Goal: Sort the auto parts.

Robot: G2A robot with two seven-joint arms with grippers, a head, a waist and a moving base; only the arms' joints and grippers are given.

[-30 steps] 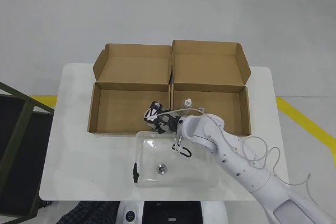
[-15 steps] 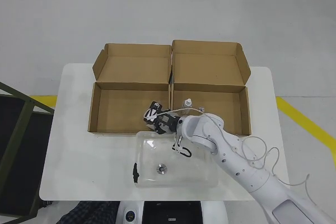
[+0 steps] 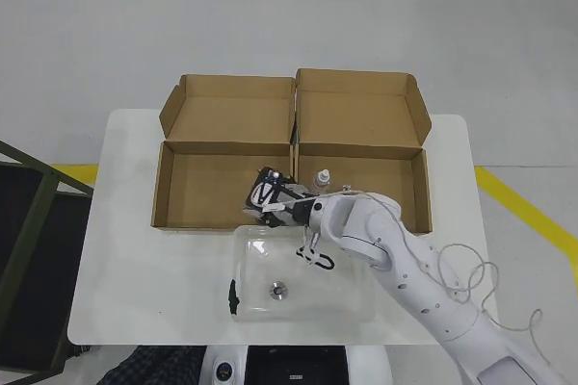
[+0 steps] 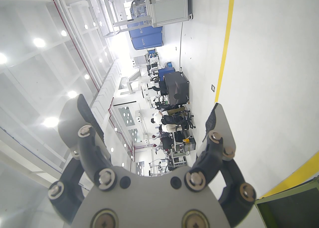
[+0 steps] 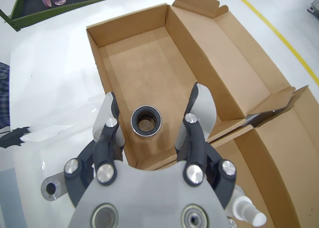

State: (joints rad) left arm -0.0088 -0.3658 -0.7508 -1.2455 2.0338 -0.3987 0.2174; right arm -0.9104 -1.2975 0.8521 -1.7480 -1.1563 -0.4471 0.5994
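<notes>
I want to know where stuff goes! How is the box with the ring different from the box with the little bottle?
The ring box holds a dark metal ring; the bottle box holds a small white spray bottle. The open right gripper hangs above the ring box, not the bottle box. Both are brown cardboard, lids folded open, side by side.

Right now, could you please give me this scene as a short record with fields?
right tool: open, over a corner of the left box
bearing: in the left box, under the right tool, not gripped
right box: holds a white spray bottle
clear tray: holds a metal part; a black piece lies at its left edge
left tool: open, empty, facing the room
</notes>
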